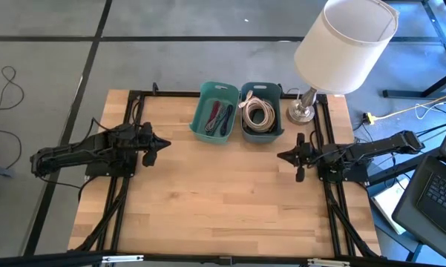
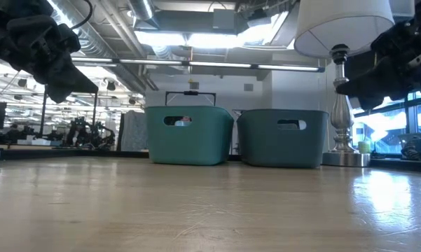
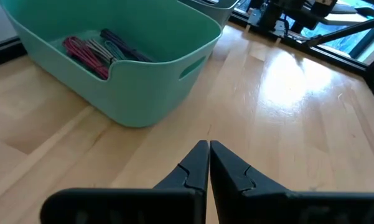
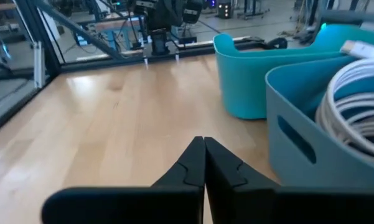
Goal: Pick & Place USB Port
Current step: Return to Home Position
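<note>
Lying binned, cables sit beyond left end effector.

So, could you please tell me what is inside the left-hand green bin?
The green bin holds four bundled cables, pink, pale, teal and dark purple; its near wall hides their ends.

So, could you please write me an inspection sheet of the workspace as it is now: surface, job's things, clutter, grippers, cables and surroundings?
Surface: wooden table; nothing lies in front of the bins.
Job's things: green bin holds pink, pale, teal and dark USB cables.
Clutter: second bin beside it holds a white coiled cable; lamp at the back right corner.
Grippers: left gripper and right gripper both shut, empty, raised above the table.
Cables: yellow cable on the floor, right of the table.
Surroundings: laptop at the right; no person seen.
</note>
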Controlling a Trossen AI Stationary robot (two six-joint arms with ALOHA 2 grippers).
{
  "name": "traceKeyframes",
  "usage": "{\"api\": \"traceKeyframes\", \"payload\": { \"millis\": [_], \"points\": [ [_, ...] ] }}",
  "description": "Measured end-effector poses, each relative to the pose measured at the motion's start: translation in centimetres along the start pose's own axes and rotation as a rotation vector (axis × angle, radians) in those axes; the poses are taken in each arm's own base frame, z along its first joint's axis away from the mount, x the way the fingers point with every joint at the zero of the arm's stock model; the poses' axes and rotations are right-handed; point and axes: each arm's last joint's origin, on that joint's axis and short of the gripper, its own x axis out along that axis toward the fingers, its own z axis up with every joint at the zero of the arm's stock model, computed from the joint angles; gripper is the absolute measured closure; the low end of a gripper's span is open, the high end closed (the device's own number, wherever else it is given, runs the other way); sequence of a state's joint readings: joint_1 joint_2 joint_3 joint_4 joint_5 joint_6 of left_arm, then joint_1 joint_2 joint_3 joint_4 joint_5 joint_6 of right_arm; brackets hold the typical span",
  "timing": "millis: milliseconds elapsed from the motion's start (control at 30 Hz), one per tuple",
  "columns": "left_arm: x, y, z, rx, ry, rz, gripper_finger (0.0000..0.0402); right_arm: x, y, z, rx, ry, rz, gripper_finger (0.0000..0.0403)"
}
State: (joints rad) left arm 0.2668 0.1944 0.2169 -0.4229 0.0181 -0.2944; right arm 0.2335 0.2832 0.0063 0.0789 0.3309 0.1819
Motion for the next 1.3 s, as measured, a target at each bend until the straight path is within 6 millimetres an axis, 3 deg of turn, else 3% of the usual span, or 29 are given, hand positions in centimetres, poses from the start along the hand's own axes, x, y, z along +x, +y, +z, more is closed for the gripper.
{"api": "traceKeyframes", "payload": {
  "millis": [333,733,867,1300],
  "points": [
    [0.0,0.0,0.0,0.001,0.0,0.0,0.0396,0.0,0.0,0.0,-0.084,0.002,0.007,0.0361],
    [0.1,0.1,-0.4,0.002,-0.012,-0.008,0.0397,-0.3,0.0,0.4,-0.067,-0.05,0.014,0.0355],
    [0.4,0.6,-2.0,0.003,-0.046,-0.019,0.0393,-0.5,-0.2,0.7,-0.055,-0.081,0.004,0.0355],
    [0.5,0.3,-1.0,0.007,-0.33,-0.095,0.0393,-0.8,-1.9,1.5,-0.014,-0.169,-0.137,0.0354]
  ]
}}
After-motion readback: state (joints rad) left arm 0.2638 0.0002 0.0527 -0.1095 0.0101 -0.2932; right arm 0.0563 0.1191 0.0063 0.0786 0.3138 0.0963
